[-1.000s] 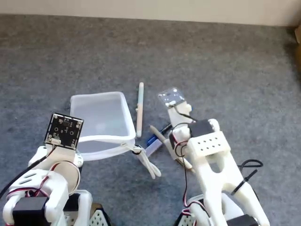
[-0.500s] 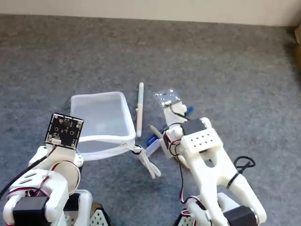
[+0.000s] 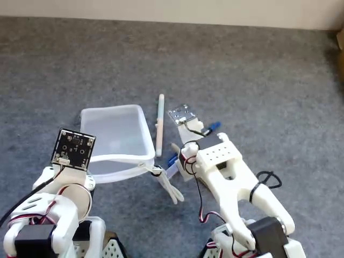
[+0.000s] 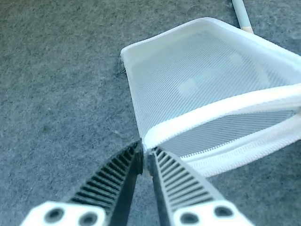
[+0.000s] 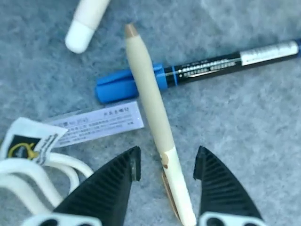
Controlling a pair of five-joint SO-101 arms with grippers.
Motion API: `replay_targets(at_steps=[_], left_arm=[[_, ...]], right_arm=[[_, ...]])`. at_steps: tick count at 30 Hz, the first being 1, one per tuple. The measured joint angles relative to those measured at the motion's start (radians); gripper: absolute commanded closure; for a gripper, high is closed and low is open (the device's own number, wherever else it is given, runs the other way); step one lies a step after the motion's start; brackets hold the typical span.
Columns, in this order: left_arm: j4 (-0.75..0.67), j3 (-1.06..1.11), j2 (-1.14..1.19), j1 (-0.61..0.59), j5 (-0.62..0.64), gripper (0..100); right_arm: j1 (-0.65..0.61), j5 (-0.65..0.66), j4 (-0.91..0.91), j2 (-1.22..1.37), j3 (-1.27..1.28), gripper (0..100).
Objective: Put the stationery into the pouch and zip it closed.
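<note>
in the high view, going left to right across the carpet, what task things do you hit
white mesh pouch → pale pen → blue marker

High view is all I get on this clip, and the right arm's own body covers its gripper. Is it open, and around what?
Observer: The right gripper is open. The cream pen lies on the carpet between its jaws, not gripped.
Operator: Is that pen clear of the other items?
Observer: No, it lies across the blue marker, on top of it.
Operator: And the left arm?
Observer: The left gripper is shut on a corner of the pouch, at its zip edge.
</note>
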Motion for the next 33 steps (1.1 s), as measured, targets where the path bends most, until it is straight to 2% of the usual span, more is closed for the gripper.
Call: replay_targets(at_steps=[2, 7, 16, 21, 33], left_arm=[[0.0, 0.0, 0.0, 0.0, 0.0, 99], [0.0, 0.0, 0.0, 0.0, 0.0, 99], [0.0, 0.0, 0.0, 0.0, 0.0, 99], [0.0, 0.0, 0.0, 0.0, 0.0, 99], [0.002, -0.023, 0.002, 0.0, 0.0, 99]], right_arm=[[0.0, 0.0, -0.009, 0.025, 0.0, 84.8], [0.0, 0.0, -0.014, 0.032, 0.0, 99.8], [-0.002, 0.0, -0.011, 0.032, -0.002, 99.5], [-0.002, -0.002, 0.095, 0.009, -0.002, 99.5], [-0.002, 0.0, 0.238, -0.433, -0.002, 99.5]])
